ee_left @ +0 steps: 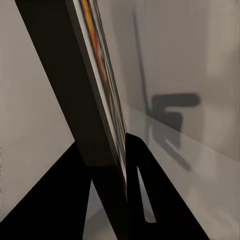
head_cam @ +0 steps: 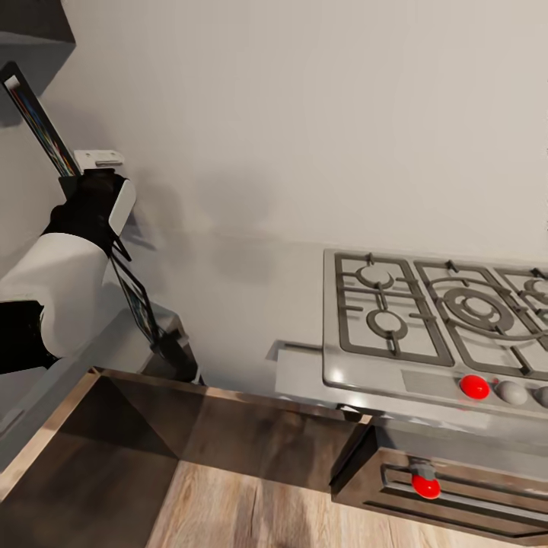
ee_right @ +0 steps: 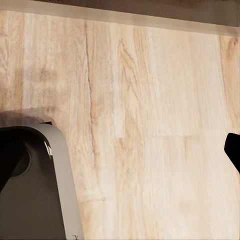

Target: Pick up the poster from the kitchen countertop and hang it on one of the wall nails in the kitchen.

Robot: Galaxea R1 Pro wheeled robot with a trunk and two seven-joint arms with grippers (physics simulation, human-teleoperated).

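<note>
A glossy grey table [head_cam: 251,304] runs along a plain pale wall [head_cam: 304,99], with a steel gas hob [head_cam: 434,320] set into it (red knob at its front edge) above dark brown cabinet fronts [head_cam: 228,434]; pale wood floor [ee_right: 150,125] lies below. The left gripper [head_cam: 95,199] has its jaws pinched on the poster [head_cam: 46,137], held edge-on and tilted, lifted above the table beside the wall. I cannot tell how the right jaws stand.
</note>
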